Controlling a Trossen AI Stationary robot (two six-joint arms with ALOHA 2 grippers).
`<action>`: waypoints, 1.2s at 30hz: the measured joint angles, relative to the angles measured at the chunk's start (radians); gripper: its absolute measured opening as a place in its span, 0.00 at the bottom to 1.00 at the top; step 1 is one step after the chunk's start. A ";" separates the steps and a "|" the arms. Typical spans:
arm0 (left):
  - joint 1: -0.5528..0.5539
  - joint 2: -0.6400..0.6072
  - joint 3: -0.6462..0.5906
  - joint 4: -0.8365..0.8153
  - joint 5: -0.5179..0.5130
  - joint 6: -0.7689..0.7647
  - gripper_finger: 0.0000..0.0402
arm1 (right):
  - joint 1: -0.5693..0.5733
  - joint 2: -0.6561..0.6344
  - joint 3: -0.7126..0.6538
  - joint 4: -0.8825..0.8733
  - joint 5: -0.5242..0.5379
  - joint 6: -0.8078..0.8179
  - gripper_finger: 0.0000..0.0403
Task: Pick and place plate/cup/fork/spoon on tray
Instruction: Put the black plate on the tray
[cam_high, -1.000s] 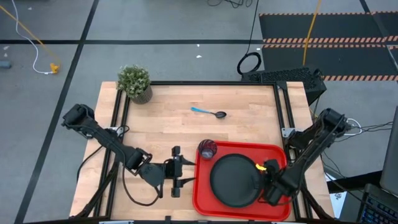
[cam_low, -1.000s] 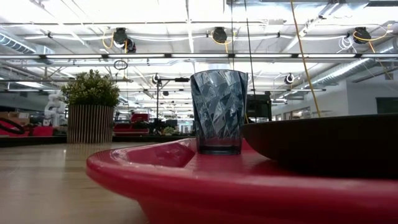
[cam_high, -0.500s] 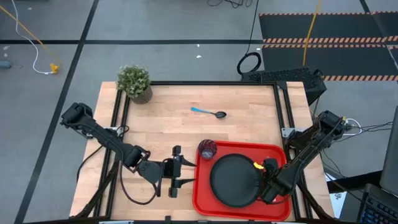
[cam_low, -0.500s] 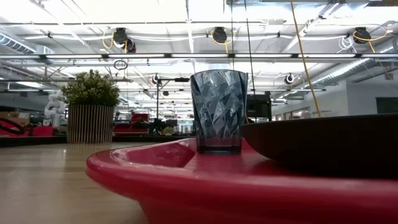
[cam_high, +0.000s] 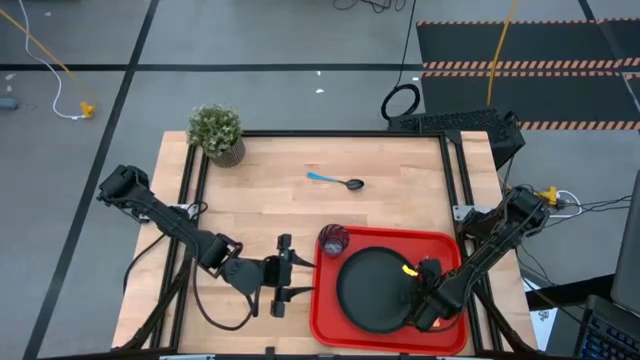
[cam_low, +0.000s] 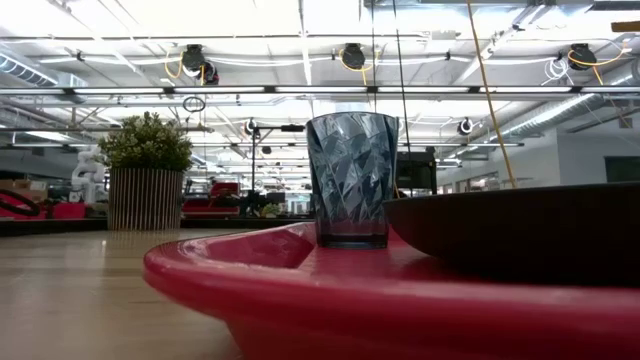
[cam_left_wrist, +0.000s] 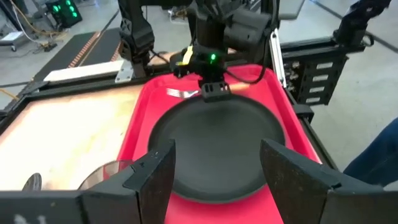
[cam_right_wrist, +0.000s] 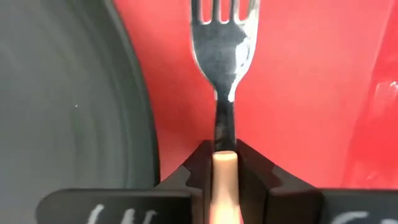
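Right gripper (cam_right_wrist: 225, 163) pinches the fork (cam_right_wrist: 224, 37) by its orange handle, tines out over the tray (cam_right_wrist: 298, 87) floor, just beside the plate (cam_right_wrist: 68, 106). Fork: slim, stiff, light, likely slippery at the polished silver neck; handle grip suits. Left gripper (cam_high: 283, 272) waits spread, just beside the tray, outside its rim.

The large red rectangular plastic tray (cam_high: 330, 320) sits at the table's near edge, right of centre. On it lies the round black plate (cam_high: 372, 288), with the small transparent glass tumbler (cam_high: 333, 240) just beside the plate in the tray's far left corner. The orange-handled fork (cam_right_wrist: 222, 56) is over the tray right of the plate, apparently not yet resting on it. The blue-handled spoon (cam_high: 336, 181) lies on the wooden table (cam_high: 270, 200) behind the tray, and a small potted plant (cam_high: 216, 133) stands at the far left corner.
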 joint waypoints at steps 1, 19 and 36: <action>0.000 0.000 0.000 -0.011 0.000 -0.003 0.59 | 0.000 0.000 0.000 0.001 -0.001 -0.001 0.12; 0.011 0.001 0.000 -0.028 0.000 -0.032 0.59 | 0.003 -0.072 0.000 -0.059 0.000 -0.032 0.22; 0.010 0.001 0.000 -0.031 0.000 -0.049 0.59 | 0.171 -0.110 0.002 0.141 -0.128 0.002 0.22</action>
